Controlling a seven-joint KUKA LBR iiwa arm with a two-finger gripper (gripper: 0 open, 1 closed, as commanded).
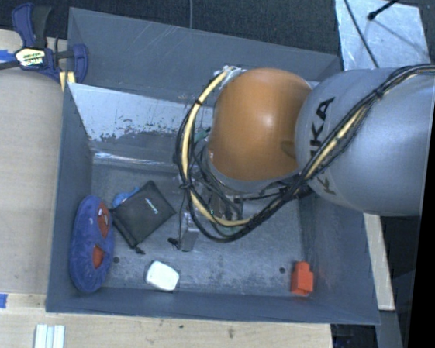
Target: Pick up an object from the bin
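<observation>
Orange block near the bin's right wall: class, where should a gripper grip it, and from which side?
Probably from above, closing across the orange block at its narrower width: it lies alone on the bin floor, close to the sloped wall.

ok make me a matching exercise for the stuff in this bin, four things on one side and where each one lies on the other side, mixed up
Things
1. blue oval toy
2. black flat square
3. white rounded lump
4. orange block

Places
A. alone at the right end of the bin floor
B. lengthwise along the left wall
C. at the foot of the view's bottom wall, left of centre
D. left of the middle, turned like a diamond

Pairs: 1-B, 2-D, 3-C, 4-A
</observation>
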